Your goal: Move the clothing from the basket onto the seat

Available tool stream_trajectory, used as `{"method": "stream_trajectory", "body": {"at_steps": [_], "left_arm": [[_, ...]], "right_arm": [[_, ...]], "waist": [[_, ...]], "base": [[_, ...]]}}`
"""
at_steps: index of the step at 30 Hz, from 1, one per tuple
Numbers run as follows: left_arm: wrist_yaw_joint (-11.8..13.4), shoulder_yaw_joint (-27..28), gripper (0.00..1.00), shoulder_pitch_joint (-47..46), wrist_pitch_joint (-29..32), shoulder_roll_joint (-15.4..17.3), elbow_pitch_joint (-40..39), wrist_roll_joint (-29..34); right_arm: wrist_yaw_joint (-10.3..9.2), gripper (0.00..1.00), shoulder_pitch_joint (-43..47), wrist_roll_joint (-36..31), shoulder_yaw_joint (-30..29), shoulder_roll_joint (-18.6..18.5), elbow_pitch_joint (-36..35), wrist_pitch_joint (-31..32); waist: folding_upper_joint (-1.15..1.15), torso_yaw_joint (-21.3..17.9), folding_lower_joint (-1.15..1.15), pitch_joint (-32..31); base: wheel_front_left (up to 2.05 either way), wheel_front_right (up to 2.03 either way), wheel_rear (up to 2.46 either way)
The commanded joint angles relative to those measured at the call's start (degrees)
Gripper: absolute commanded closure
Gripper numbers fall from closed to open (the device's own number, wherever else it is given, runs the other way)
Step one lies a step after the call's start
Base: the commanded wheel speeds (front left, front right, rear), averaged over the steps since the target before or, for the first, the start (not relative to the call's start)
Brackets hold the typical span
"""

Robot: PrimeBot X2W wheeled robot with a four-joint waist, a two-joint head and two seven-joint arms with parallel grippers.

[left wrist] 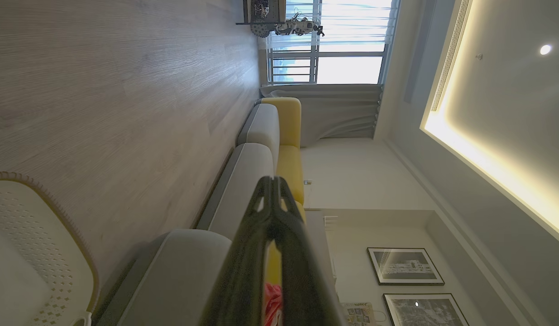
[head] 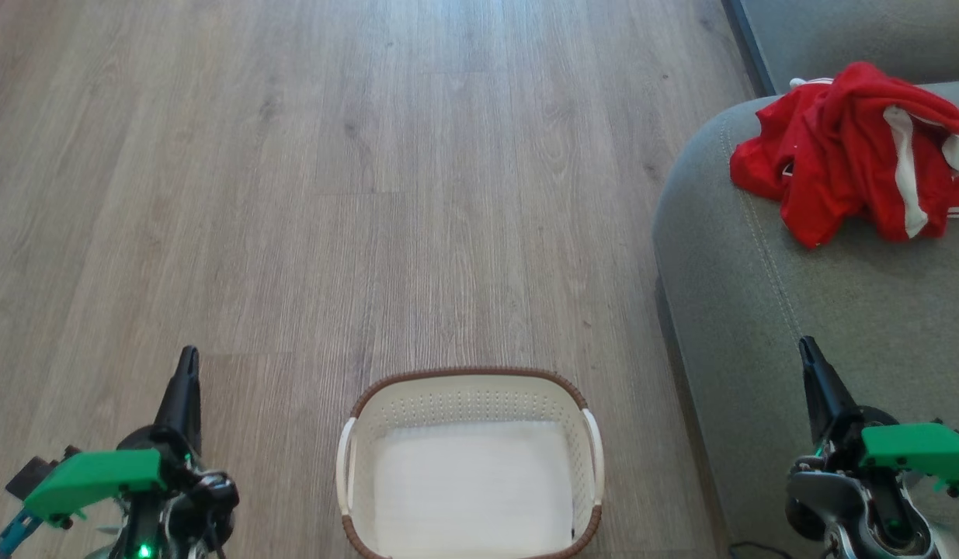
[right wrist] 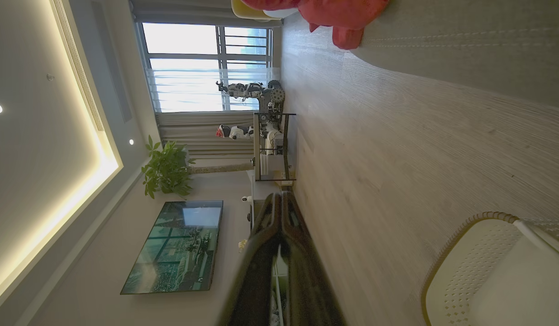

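Head view: the clothing (head: 852, 147) is lying heaped at the seat's (head: 759, 310) rounded far corner, well apart from the right gripper (head: 807, 349), which is hovering over the seat's near edge, fingers pressed together. The left gripper (head: 188, 365) is sitting pressed together above the floor (head: 370, 194), beside the basket (head: 467, 374).

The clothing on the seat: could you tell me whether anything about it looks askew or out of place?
The clothing lies in a crumpled heap close to the rounded edge of the seat, untidy but resting on it. The basket stands upright and empty on the floor. Nothing looks spilled or damaged.
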Motion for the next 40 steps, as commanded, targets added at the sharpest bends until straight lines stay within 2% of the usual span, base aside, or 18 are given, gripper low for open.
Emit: {"method": "stream_trajectory", "body": {"at_steps": [1,40], "left_arm": [[-0.37,2.08,1.0,-2.86,0.38,0.29,-1.55,0.03],[-0.37,2.15,1.0,-2.87,0.44,0.24,-1.55,0.09]], "right_arm": [[-0.01,1.0,-2.98,0.34,0.96,-0.22,-2.26,0.41],[-0.01,1.0,-2.98,0.35,0.97,-0.22,-2.26,0.41]], "waist": [[0.0,0.0,0.0,0.0],[0.0,0.0,0.0,0.0]], "base": [[0.0,0.0,0.0],[0.0,0.0,0.0]]}}
